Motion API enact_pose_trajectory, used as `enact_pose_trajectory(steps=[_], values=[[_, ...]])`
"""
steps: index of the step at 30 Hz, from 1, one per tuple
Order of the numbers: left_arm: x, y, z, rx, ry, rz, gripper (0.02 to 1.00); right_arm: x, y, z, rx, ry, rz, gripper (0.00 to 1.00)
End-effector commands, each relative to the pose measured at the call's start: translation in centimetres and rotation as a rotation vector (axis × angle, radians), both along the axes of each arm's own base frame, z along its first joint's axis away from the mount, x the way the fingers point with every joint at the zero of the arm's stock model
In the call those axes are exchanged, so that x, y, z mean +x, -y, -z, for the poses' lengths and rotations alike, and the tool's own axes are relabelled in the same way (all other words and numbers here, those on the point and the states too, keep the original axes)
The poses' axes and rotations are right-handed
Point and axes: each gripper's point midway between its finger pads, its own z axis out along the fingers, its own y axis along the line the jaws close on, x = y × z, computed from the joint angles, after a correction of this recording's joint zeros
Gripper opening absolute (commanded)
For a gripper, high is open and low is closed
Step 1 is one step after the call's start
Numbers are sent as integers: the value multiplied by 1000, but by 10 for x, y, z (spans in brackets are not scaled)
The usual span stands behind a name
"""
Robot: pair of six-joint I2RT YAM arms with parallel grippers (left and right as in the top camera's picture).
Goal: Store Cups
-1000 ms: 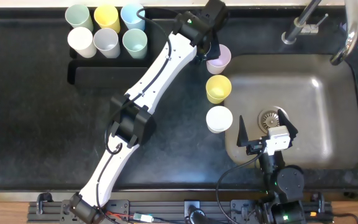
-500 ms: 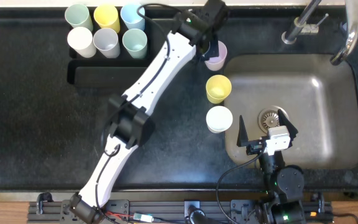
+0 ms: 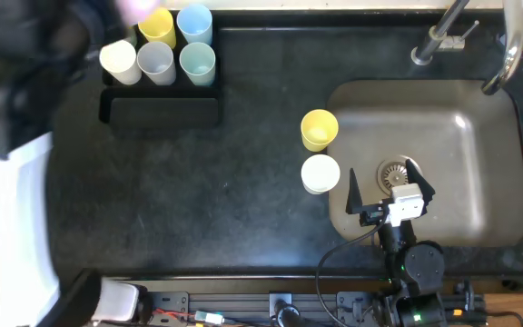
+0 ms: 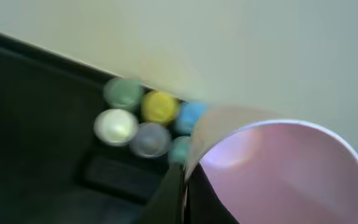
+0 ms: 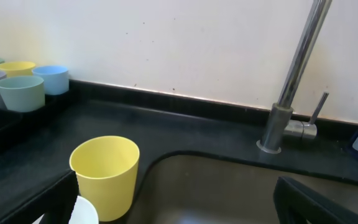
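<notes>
The dark table (image 3: 243, 209) carries a steel sink (image 3: 479, 136) at right, with the faucet (image 5: 291, 81) behind it. My right tool (image 3: 386, 193) hangs over the sink, fingers spread, empty. My left tool (image 4: 184, 186) pinches the pink cup (image 4: 278, 168) by its rim, lifted near the black tray (image 3: 162, 111) at upper left, which holds six cups (image 4: 149, 138). A yellow cup (image 3: 319, 129) and a white cup (image 3: 320, 173) stand beside the sink's left edge.

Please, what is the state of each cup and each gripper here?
pink cup: lifted, gripped at its rim by the left gripper
left gripper: shut on the pink cup
loose yellow cup: upright on the counter, empty
loose white cup: upright on the counter
tray cups: upright, mouths up
right gripper: open, empty
</notes>
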Motion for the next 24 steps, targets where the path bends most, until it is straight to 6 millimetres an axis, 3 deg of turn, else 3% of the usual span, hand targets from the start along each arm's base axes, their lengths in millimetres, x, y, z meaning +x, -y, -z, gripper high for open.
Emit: enact_pose_trajectory(steps=[1,4,11,16,24], values=[[-1,-50,71,82,-190,3,34,1,1,3,-3,0,6,998],[-8,-83,118,56,-277,-31,34,1,1,3,-3,0,6,998],[-1,-99,198,10,-369,-2,36,1,1,3,-3,0,6,996],[3,-101,232,29,-386,4,34,1,1,3,-3,0,6,998],[3,-108,253,44,-434,-17,36,1,1,3,-3,0,6,998]])
